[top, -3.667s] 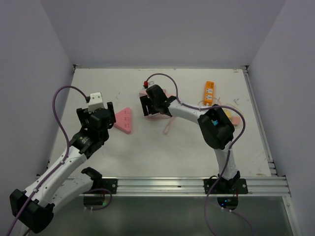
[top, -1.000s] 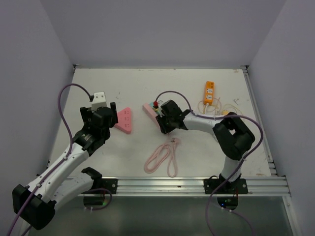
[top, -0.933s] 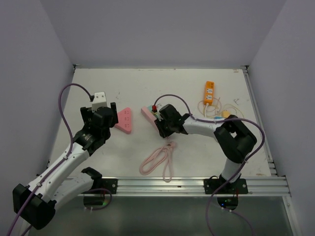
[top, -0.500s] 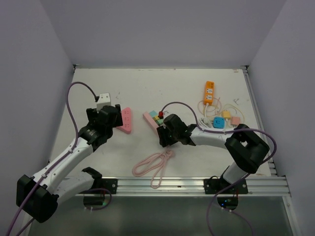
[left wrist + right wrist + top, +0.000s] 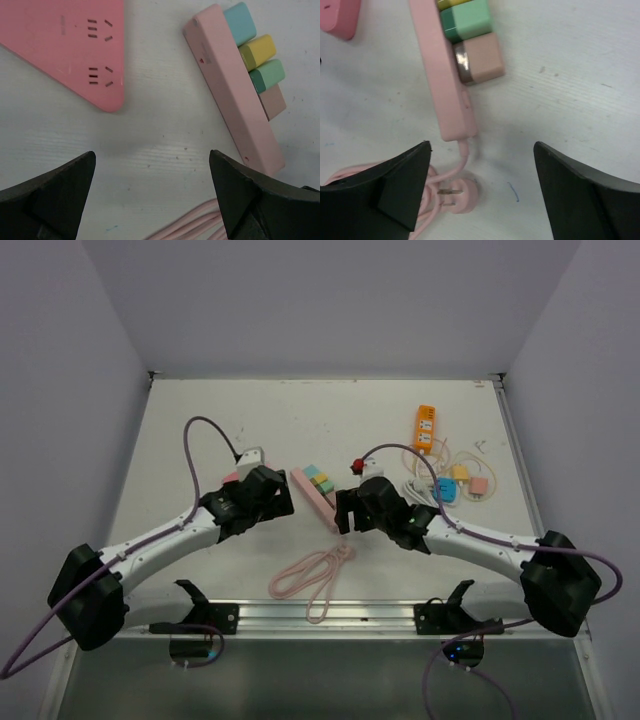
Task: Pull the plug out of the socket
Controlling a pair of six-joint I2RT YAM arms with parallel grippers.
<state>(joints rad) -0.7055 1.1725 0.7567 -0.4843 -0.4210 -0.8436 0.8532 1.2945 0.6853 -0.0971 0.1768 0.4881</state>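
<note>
A long pink socket strip (image 5: 315, 498) lies mid-table with several coloured plugs (image 5: 320, 478) seated in its right side. The left wrist view shows them as teal (image 5: 243, 22), yellow (image 5: 257, 50), green (image 5: 267, 75) and pink (image 5: 273, 102) plugs on the strip (image 5: 235, 95). My left gripper (image 5: 152, 195) hangs open over bare table just left of the strip. My right gripper (image 5: 482, 195) is open, nothing between its fingers, over the strip's near end (image 5: 442, 85). The pink plug (image 5: 480, 57) and green plug (image 5: 472, 22) sit just beyond it.
The strip's own pink cable (image 5: 315, 575) lies coiled near the front rail, its pronged plug (image 5: 457, 195) loose on the table. A triangular pink socket (image 5: 75, 45) lies left of the strip. An orange strip (image 5: 425, 428) and small adapters (image 5: 455, 480) sit at the right.
My right gripper has opened and let go of the strip after dragging it nearer. My left arm has swung right, over the triangular socket toward the strip. The cable coil slid nearer.
</note>
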